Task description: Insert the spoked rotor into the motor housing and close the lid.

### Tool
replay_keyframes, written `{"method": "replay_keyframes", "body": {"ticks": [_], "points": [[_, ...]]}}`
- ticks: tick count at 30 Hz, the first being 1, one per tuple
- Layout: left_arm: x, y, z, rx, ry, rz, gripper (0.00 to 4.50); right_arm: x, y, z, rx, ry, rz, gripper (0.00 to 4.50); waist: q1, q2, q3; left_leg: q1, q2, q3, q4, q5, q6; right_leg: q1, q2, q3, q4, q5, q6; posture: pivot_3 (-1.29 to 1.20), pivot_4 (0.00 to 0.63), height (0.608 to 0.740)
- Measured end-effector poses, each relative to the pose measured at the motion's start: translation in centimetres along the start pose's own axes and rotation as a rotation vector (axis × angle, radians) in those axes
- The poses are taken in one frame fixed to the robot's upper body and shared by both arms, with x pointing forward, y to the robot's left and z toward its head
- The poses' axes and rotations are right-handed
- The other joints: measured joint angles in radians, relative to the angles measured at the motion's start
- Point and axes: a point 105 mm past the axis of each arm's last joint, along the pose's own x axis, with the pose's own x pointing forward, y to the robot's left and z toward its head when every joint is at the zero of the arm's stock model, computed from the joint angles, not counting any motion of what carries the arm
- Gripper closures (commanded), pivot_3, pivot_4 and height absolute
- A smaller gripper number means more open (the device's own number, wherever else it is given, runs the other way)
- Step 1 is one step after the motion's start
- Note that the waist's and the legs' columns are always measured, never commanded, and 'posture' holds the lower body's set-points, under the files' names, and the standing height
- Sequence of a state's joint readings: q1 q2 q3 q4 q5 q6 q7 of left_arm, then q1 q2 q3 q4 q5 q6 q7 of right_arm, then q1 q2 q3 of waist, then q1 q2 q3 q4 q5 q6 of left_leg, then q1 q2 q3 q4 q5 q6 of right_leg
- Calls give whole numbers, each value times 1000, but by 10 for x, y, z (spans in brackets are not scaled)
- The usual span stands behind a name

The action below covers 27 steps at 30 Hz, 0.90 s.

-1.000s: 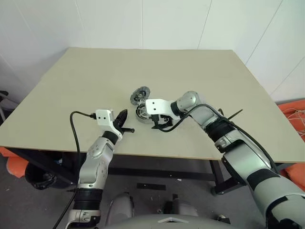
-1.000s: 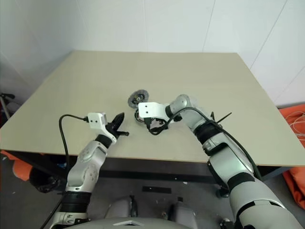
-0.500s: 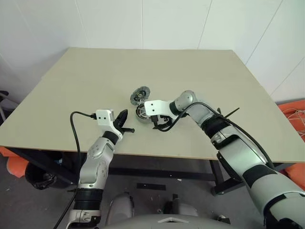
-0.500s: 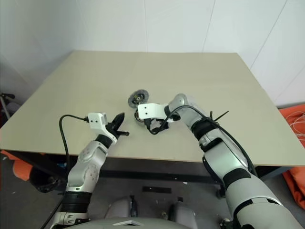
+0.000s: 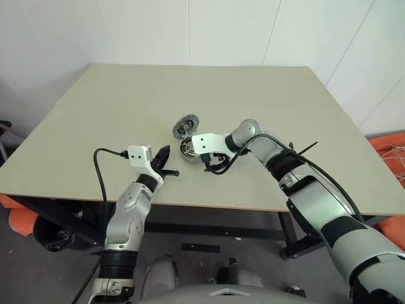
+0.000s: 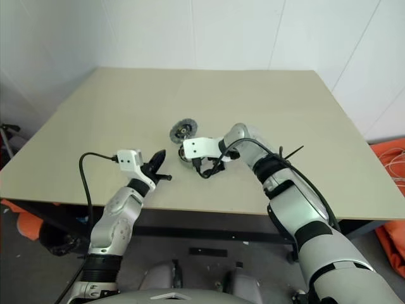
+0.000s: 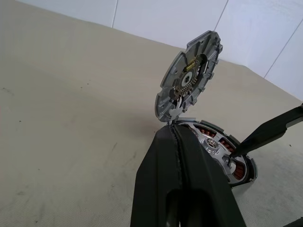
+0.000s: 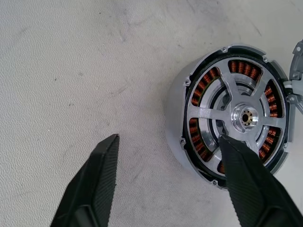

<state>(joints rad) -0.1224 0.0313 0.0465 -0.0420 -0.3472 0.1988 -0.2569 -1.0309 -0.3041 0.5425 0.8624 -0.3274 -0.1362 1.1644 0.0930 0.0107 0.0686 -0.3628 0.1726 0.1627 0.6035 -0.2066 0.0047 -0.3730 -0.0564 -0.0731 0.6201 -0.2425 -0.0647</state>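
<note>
While the motor housing [image 8: 227,113] stood on the bench [image 5: 95,114] near its middle, the following was noted.

Motor housing: short round silver-walled cup, open side up. Contents: a ring of copper-brown windings around its inner wall, visible through the gaps, and the spoked rotor [image 8: 244,118] seated inside, flat silver spokes running out from a small bright centre hub, its face about level with the housing's edge.

Lid [image 7: 188,75]: round grey toothed-edge disc with a dark hub and a small coiled part at its centre. It stood tilted up on edge, its lower edge at the housing's rim, on the side farther from the robot. The housing was therefore uncovered. Whether the lid was joined to the rim or merely leaning could not be told.

Right hand [image 8: 165,142]: fingers apart, angled downward over the housing. One fingertip [image 8: 227,144] lay on the rotor's face between hub and windings; the other finger hung over bare bench beside the housing's wall, clasping nothing.

Left hand [image 7: 177,135]: fingers pressed together, empty, held level just above the bench, near the housing on the robot's left side and apart from it.
</note>
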Motion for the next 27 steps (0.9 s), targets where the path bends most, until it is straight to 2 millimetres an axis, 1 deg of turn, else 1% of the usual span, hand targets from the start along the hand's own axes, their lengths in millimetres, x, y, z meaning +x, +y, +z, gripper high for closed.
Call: {"method": "replay_keyframes", "body": {"ticks": [5,8,9,11,22,27], "points": [[0,0,0,0,0,0,4500,-1,-2,-1,0,4,-6,3332,0,0,0,0,0,0,0,0,0,0,0,0,0,0,0,0,0,740],[0,0,0,0,1,-1,4500,-2,-4,1,-5,-1,-17,4326,1,0,0,-1,0,0,0,0,0,0,0,0,0,0,0,0,0,740],[0,0,0,0,1,-1,4500,-1,-3,2,-9,-5,-10,4491,1,0,0,-1,0,0,0,0,0,-1,0,0,0,0,0,0,0,740],[0,0,0,-1,1,-1,4500,0,-2,1,-4,-1,-4,4491,1,0,0,-3,0,0,1,0,1,-2,0,0,0,0,0,0,0,740],[0,-1,-1,-6,0,-3,4500,-1,-3,1,-1,0,-7,4491,0,0,0,-4,0,0,2,-1,1,-3,0,0,2,0,0,0,0,740],[1,-2,-1,-9,0,-4,4500,-2,-3,3,29,1,-22,4491,1,0,0,-5,0,0,2,0,1,-5,0,0,2,0,0,0,0,740]]}}
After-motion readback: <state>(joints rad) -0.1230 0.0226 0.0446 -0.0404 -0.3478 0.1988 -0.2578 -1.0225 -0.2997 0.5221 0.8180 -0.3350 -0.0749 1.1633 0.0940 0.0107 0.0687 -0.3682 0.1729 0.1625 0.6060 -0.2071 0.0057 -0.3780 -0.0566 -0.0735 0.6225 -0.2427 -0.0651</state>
